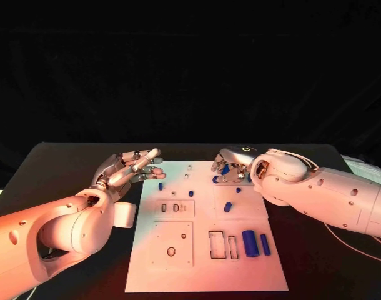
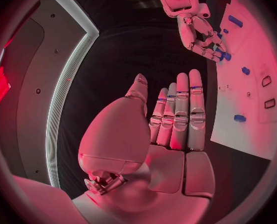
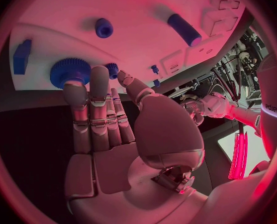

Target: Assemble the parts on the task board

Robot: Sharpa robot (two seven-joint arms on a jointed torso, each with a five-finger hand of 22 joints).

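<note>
Task board (image 1: 204, 250) mid-tabletop (image 1: 64, 162), long axis 12–6. Progress looks early: several parts lie loose, e.g. two blue cylinders (image 1: 255, 242) at board's 4 o'clock and a short peg (image 1: 228, 206) near centre; small pegs stand near the 12 end. Most recesses appear unfilled.

Right hand (image 1: 231, 165) at board's 1 o'clock, fingers curled and close to the thumb, tips by the blue gear (image 3: 68, 72); no firm hold evident. Left hand (image 1: 135, 165) at 11 o'clock, off board edge, fingers straight, side by side, holding nothing.

Room: board's 6 o'clock half unobstructed; 12 end crowded by both hands.
</note>
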